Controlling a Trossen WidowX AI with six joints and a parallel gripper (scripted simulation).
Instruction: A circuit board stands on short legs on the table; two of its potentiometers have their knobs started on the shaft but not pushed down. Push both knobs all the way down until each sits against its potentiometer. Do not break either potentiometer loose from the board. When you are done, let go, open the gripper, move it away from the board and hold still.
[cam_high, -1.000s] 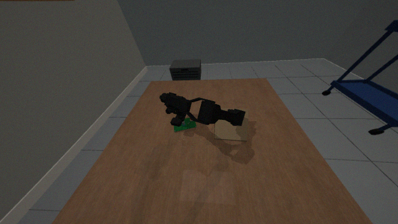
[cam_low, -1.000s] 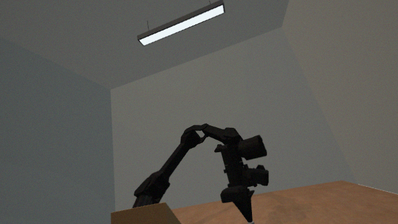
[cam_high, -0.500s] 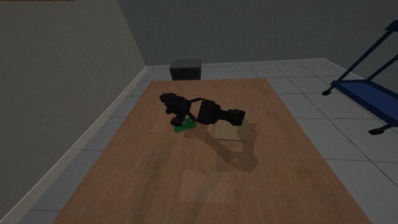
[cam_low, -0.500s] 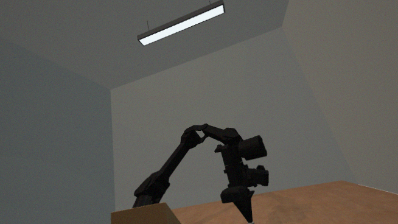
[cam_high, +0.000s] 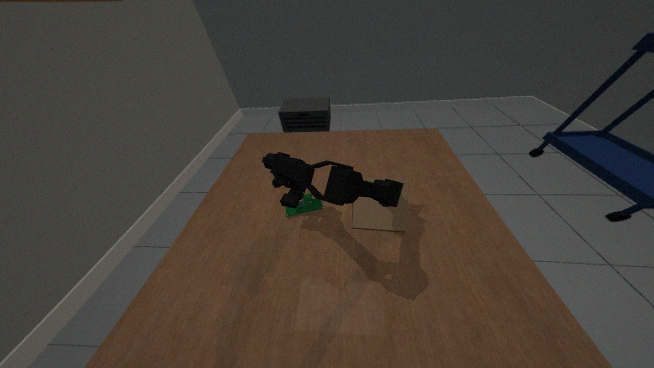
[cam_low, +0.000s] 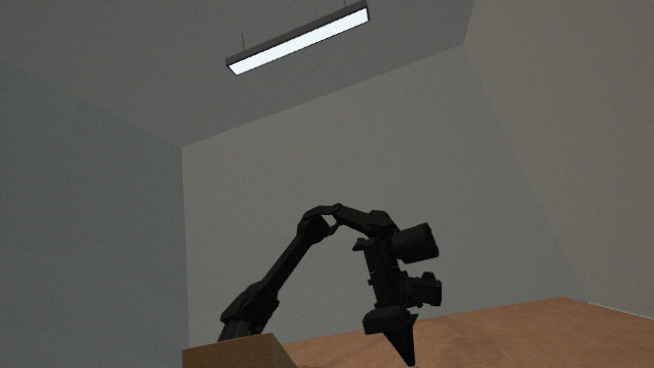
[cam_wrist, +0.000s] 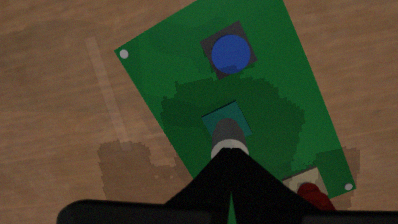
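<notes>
A green circuit board (cam_wrist: 165, 75) (cam_high: 295, 209) lies on the wooden table (cam_high: 350, 280). In the wrist view a blue knob (cam_wrist: 230, 54) sits on a dark grey potentiometer at the far end of the board. A grey knob (cam_wrist: 229, 135) stands on a teal potentiometer (cam_wrist: 216, 117) in the middle. A red knob (cam_wrist: 314, 194) on a cream potentiometer shows at the near right corner, partly hidden. My gripper (cam_wrist: 230, 156) (cam_low: 407, 357) (cam_high: 291, 200) is shut, with nothing between the fingers. Its closed fingertips point down right over the grey knob's top and look to be touching it.
A tan pad (cam_high: 375, 217) lies on the table under the arm's base. A brown box corner (cam_low: 235, 352) shows in the exterior view. On the floor stand a grey crate (cam_high: 305, 114) behind the table and a blue frame (cam_high: 600, 150) at the right.
</notes>
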